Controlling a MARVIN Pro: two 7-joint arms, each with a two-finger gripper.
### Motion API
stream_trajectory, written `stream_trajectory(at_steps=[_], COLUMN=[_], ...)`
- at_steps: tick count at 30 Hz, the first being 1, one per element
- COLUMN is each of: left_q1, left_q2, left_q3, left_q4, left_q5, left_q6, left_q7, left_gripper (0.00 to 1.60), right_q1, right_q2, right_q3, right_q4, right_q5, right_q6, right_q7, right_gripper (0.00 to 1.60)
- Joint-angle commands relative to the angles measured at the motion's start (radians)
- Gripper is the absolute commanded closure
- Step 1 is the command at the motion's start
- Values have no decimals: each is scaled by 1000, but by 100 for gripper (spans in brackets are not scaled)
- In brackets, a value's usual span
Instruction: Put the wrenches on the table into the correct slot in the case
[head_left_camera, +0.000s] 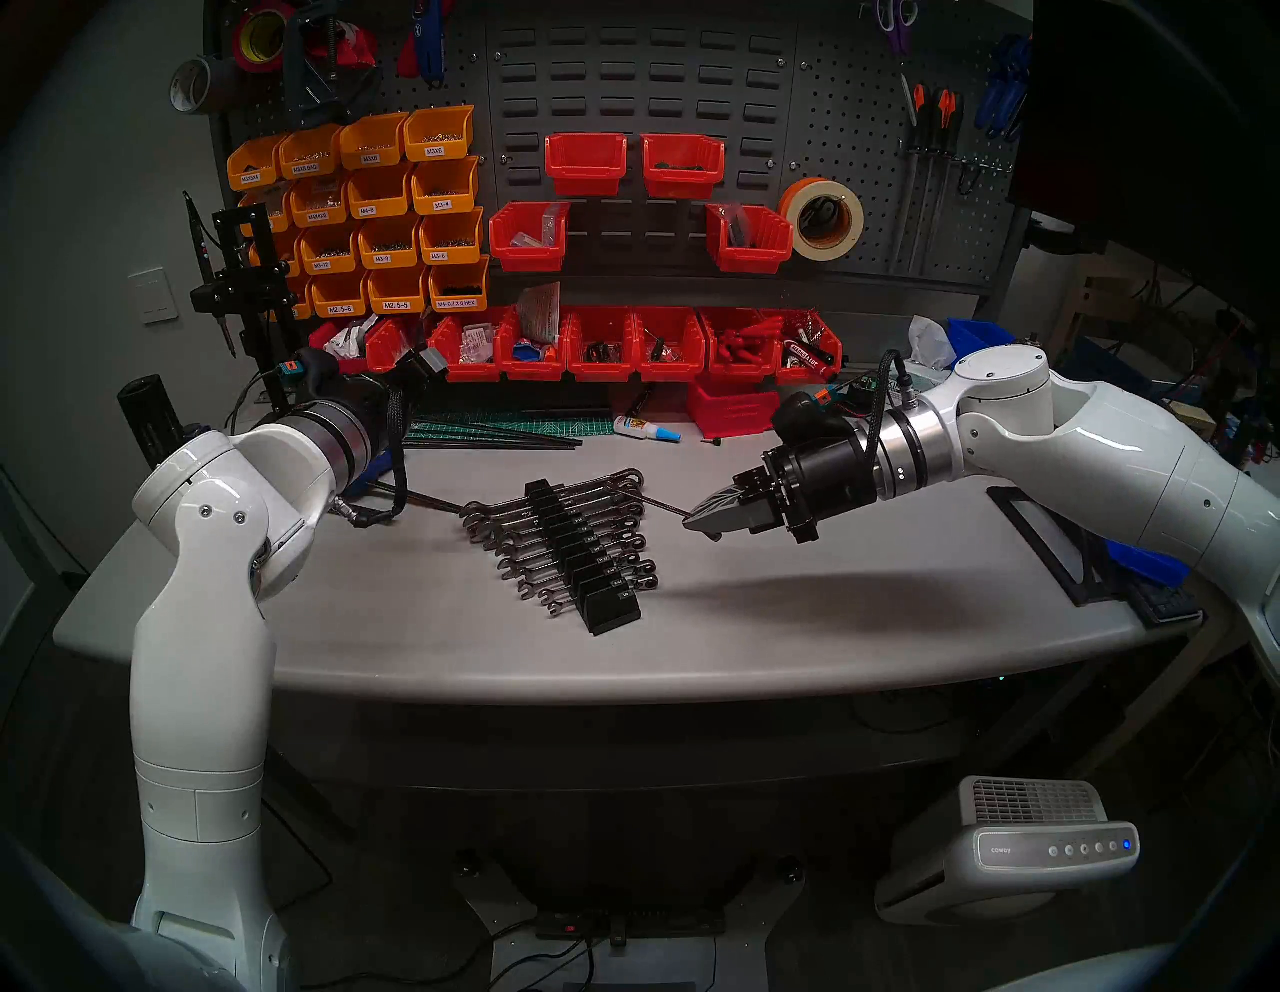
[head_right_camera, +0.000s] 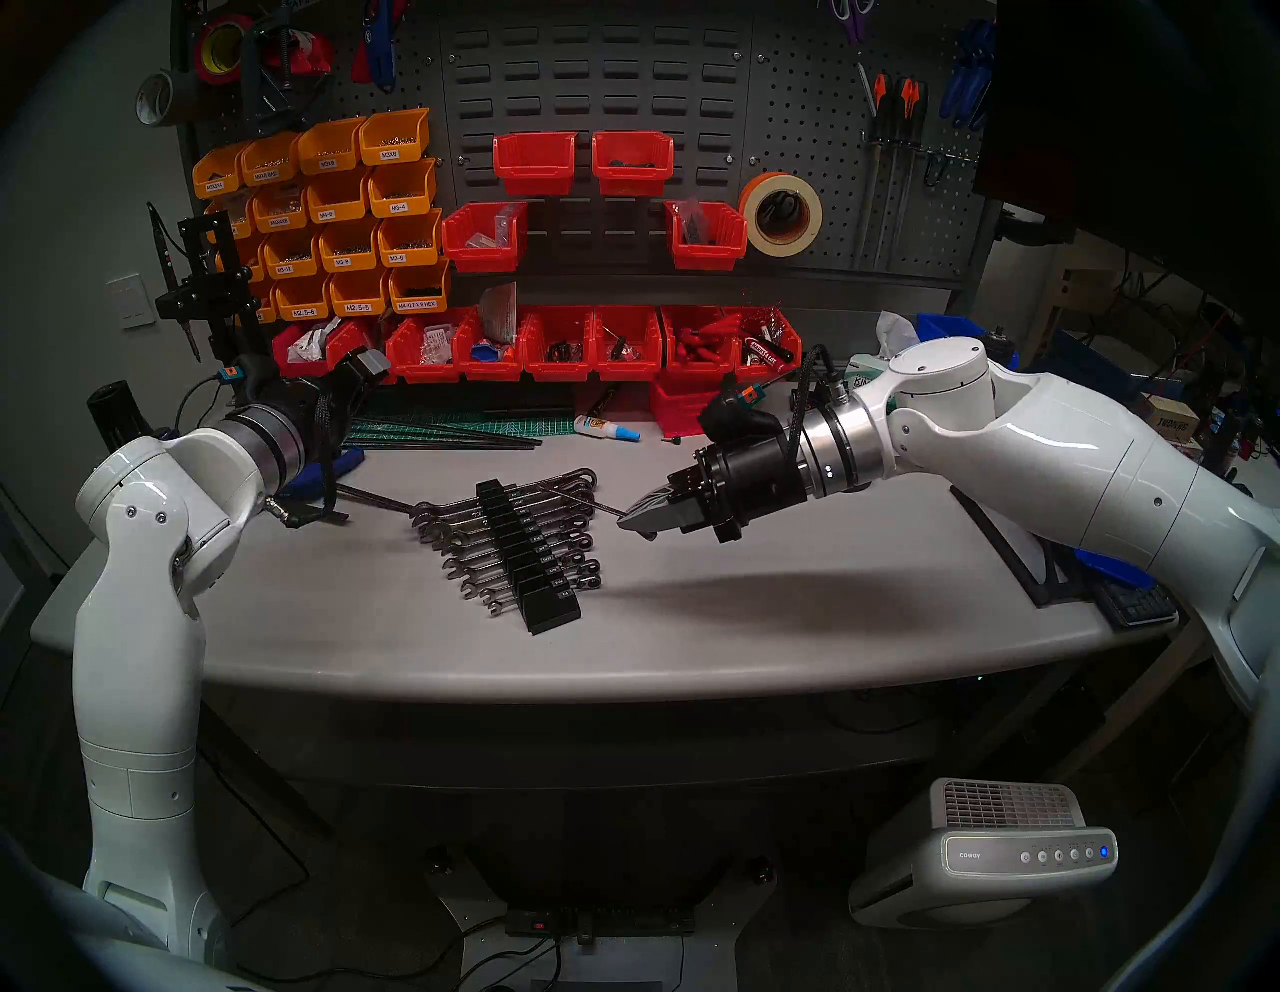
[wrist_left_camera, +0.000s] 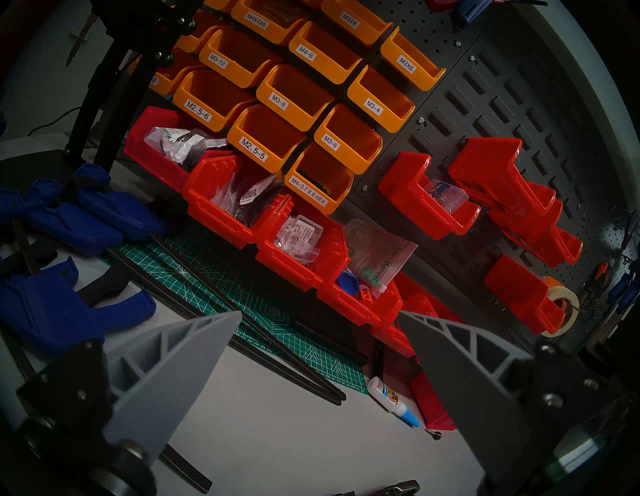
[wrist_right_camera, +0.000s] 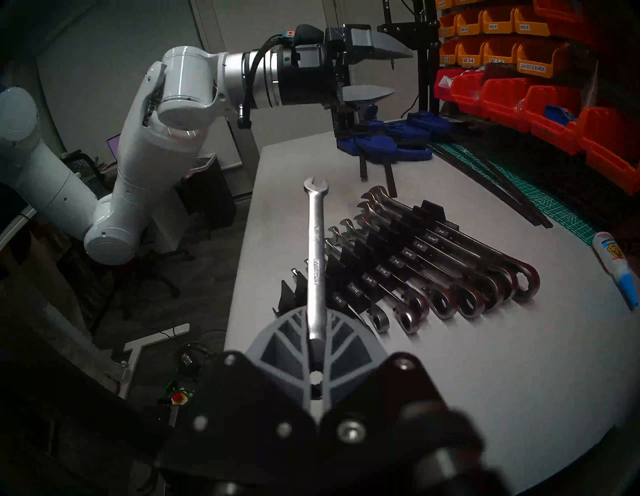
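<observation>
A slim chrome wrench (wrist_right_camera: 316, 249) hangs in the air with my right gripper (wrist_right_camera: 316, 346) shut on its ring end and its open jaw pointing away. In the head views the wrench (head_left_camera: 658, 506) reaches from my right gripper (head_left_camera: 696, 523) over the far right side of the case (head_left_camera: 582, 561). The case (wrist_right_camera: 381, 256) is a black stepped rack on the grey table (head_left_camera: 831, 623). It holds several wrenches; the slots at its low, small end are empty. My left gripper (wrist_left_camera: 320, 313) is open and empty at the back left, also seen as my left gripper (wrist_right_camera: 398, 72).
Blue clamps (wrist_right_camera: 388, 145) with black bars lie at the back left below my left gripper. Thin black rods (head_left_camera: 499, 436) lie on a green mat, and a glue bottle (head_left_camera: 647, 429) lies in front of the red bins (head_left_camera: 623, 346). A black stand (head_left_camera: 1053, 540) is at the back left.
</observation>
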Motion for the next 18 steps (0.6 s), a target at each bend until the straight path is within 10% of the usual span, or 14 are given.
stream_trajectory(at_steps=[1, 18], left_q1=[-27, -27], left_q2=[1, 1], left_q3=[-3, -3], left_q4=[-28, -28], left_q5=[-2, -2], left_q6=[-9, -9], left_q7=[-13, -13], left_gripper=[0, 0], right_q1=[29, 18], right_q2=[-14, -38], right_q3=[26, 32], right_q4=[3, 25], right_q5=[33, 71], right_q6=[12, 12], right_q7=[37, 76], right_gripper=[160, 160])
